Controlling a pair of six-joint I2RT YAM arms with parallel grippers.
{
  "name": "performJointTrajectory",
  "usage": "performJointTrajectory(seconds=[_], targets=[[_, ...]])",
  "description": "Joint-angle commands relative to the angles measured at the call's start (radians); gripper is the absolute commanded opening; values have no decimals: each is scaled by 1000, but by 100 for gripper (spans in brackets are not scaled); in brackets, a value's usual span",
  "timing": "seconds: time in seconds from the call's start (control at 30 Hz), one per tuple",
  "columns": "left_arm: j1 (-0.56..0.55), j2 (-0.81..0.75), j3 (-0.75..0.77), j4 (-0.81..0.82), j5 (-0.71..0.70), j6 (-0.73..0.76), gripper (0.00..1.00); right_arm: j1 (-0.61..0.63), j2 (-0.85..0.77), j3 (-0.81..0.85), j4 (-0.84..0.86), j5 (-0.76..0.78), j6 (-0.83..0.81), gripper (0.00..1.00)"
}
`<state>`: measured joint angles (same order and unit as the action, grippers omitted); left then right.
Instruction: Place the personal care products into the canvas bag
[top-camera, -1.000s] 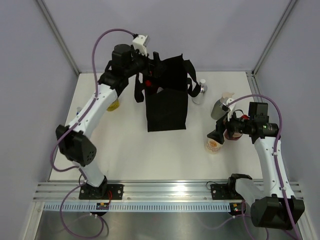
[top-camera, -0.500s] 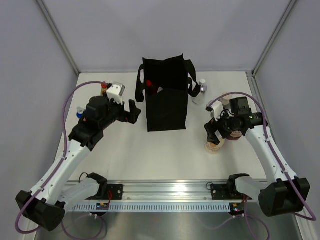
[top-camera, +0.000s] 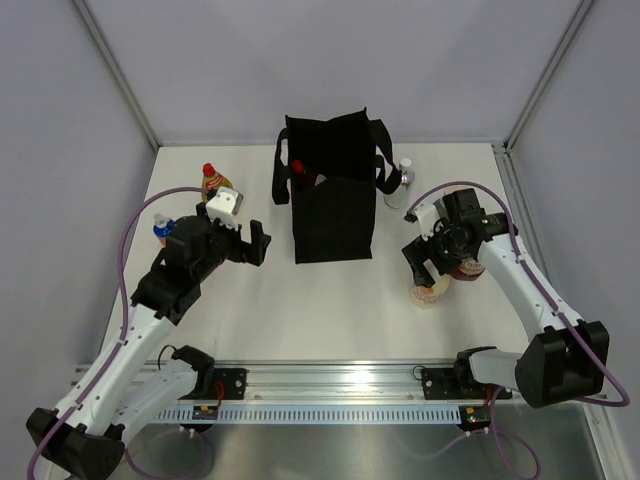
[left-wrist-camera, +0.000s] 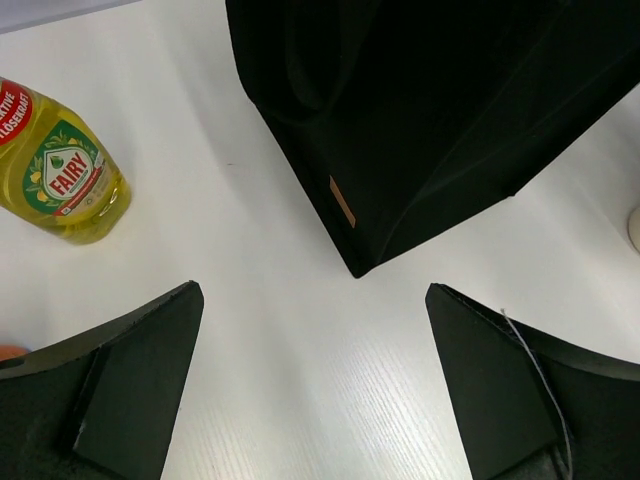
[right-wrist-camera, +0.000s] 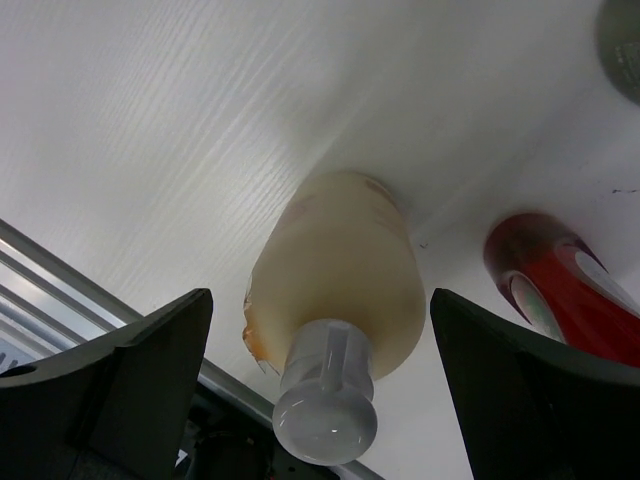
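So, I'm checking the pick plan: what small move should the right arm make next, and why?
Probably lower the right gripper a little, then close on the cream pump bottle. Its jaws stand open either side of the upright bottle, not touching it, and the dark red bottle sits close beside.

Canvas bag (top-camera: 332, 225) upright on worktop (top-camera: 300, 300), frame centre-top. Fairy bottle (top-camera: 215, 184) left of bag, apart. Small bottle (top-camera: 399, 186) just right of bag. Pump bottle (top-camera: 428, 291) lower right, neighbouring bottle (right-wrist-camera: 555, 285) just right of it.
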<state>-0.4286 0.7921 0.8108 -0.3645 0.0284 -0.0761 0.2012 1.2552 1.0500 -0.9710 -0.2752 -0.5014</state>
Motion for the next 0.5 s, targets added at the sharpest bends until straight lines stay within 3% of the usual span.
performJointTrajectory(seconds=[0.0,0.27,0.47], targets=[[1,-5,4,45,-21,32,99,20,13,-18,-32,20,-19,99],[1,-8,1,42,-24,35,99,67,32,-76,3,128,-23,99],[1,-1,1,41,-24,36,99,76,26,-108,37,154,-20,88]])
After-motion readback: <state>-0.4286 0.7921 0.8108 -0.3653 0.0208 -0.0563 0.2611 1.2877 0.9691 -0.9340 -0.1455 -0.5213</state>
